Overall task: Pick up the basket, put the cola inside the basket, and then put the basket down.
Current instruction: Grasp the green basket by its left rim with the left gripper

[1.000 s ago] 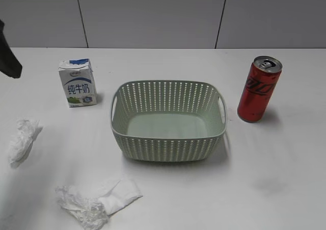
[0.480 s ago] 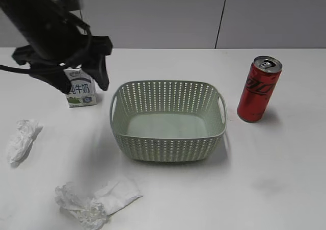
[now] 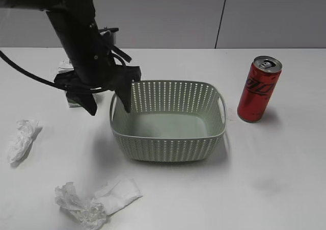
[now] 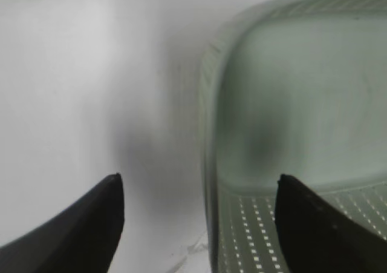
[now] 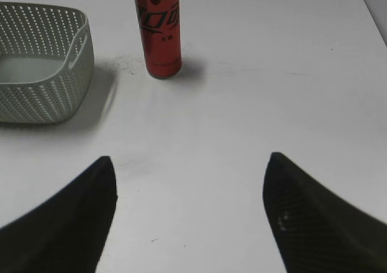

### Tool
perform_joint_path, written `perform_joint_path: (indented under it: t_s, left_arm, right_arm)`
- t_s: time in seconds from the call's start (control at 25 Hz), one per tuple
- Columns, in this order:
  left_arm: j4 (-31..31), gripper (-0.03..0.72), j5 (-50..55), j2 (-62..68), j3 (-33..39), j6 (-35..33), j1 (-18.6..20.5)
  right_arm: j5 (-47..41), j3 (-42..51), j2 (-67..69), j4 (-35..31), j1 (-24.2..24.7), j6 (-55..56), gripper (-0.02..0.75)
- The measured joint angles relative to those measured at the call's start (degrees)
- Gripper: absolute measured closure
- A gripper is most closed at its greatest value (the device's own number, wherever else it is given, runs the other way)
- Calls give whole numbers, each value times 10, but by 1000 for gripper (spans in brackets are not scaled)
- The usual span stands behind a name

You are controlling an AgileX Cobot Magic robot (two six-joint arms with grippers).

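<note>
A: What's the basket (image 3: 168, 123) like?

B: Pale sage green, rectangular with rounded corners, walls full of small slots, a cut-out handle at each short end. It sits flat on the table, open side up (nothing inside, solid floor showing).

A: And the cola (image 3: 259, 89)?

B: A tall slim red can with black script and a silver top with a pull tab. It stands upright just beside the basket's right end, not touching it.

The pale green slotted plastic basket (image 3: 168, 120) is open-topped. Bare table (image 3: 285, 169) surrounds the tall red can (image 3: 259, 89) at right; crumpled white tissues (image 3: 97, 199) clutter the near left.
</note>
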State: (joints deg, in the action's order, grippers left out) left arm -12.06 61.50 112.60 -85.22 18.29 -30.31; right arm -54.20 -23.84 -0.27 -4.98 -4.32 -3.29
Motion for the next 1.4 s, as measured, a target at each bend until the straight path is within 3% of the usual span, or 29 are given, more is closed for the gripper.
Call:
perform_joint_path:
  t_s: [0.44,1.0,1.4]
  left_arm:
    - [-7,120,-49,52,-1,5,0]
    - [-11,583,-59,54,-1,33,0]
    - [-11,633,-59,55,-1,33,0]
  right_arm:
    - [0,0,0,0,0,0,165]
    - [0,0,0,-2,0,0,165]
    - [0,0,0,-3,0,0,166]
